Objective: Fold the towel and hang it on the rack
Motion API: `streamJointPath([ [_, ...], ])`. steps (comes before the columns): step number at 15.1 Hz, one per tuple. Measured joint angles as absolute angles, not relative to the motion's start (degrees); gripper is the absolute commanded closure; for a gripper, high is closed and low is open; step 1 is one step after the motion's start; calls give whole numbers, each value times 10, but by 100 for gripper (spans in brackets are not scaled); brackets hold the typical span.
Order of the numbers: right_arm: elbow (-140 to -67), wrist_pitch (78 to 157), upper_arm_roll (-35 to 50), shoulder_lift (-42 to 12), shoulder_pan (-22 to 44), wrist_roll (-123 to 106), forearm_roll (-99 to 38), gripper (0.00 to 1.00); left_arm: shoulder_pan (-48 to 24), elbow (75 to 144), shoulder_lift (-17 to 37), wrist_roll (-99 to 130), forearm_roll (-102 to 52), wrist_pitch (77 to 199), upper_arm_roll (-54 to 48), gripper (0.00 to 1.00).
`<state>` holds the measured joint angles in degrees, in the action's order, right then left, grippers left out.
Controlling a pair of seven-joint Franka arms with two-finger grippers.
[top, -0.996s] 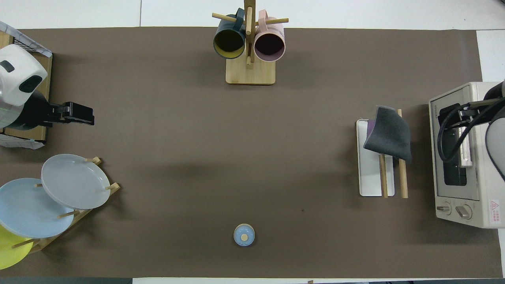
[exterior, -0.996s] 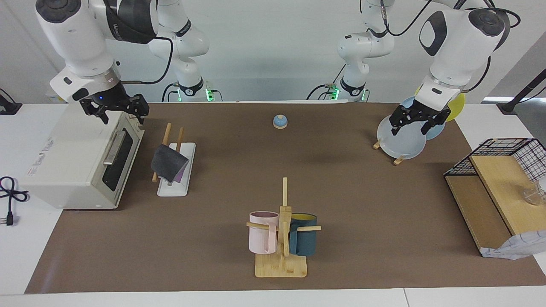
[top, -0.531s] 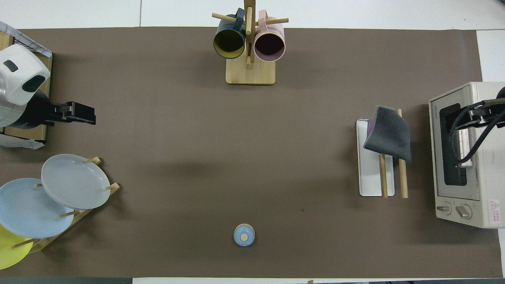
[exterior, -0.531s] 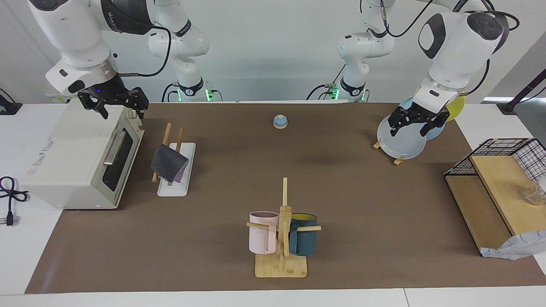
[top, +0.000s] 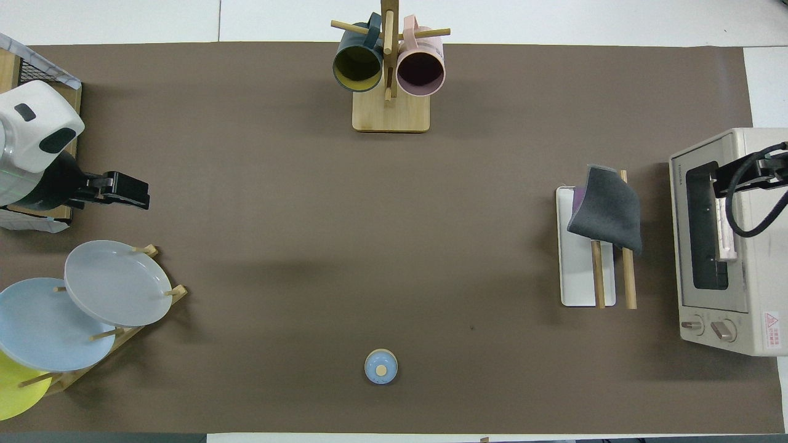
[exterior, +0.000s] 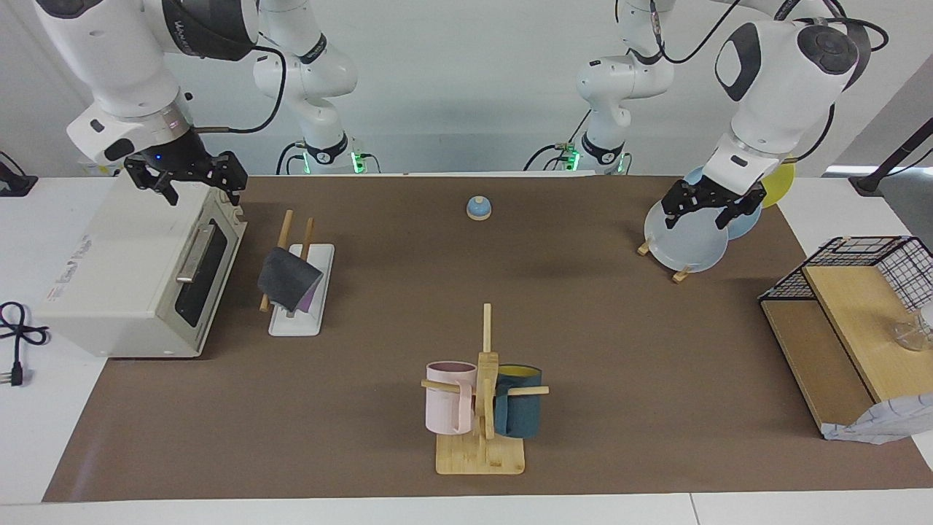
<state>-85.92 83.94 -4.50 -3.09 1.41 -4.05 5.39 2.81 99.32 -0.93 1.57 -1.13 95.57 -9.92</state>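
Both grippers are hanging with their jaws spread wide and holding nothing. The right gripper [exterior: 191, 186] is hovering over the top of the white toaster oven [exterior: 138, 273] at the right arm's end of the table, its black fingers pointing down. In the overhead view only its cable and a dark edge are showing above the oven [top: 726, 246]. The left gripper [exterior: 705, 211] is hanging over the mat beside the plate stand, in front of the grey plate [exterior: 685, 240], at the left arm's end of the table; from overhead the left gripper [top: 126, 189] is showing over the brown mat [top: 369, 234], beside the wire basket shelf [exterior: 860, 306].

The towel [exterior: 288, 281] is draping grey face up over the two wooden rods of the rack [exterior: 299, 321], with a sliver of purple peeking out underneath at the edge. It is covering the end of the rods farther from the robots, leaving the nearer ends bare. From overhead the towel [top: 606, 209] is sitting across both rods, above the rack's white base [top: 572, 277], just beside the oven door.

A small blue bell [exterior: 478, 208] is resting on the mat near the robots. The mug stand [exterior: 481, 452] is carrying a pink mug [exterior: 446, 407] and a dark teal mug [exterior: 519, 412] at the table's edge farthest from the robots.
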Motion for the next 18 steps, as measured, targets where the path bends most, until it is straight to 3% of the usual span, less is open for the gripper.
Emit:
streamJointPath([
  [18, -854, 837, -32, -37, -6, -40, 15, 0, 28, 989, -10, 16, -11, 958, -93, 0],
])
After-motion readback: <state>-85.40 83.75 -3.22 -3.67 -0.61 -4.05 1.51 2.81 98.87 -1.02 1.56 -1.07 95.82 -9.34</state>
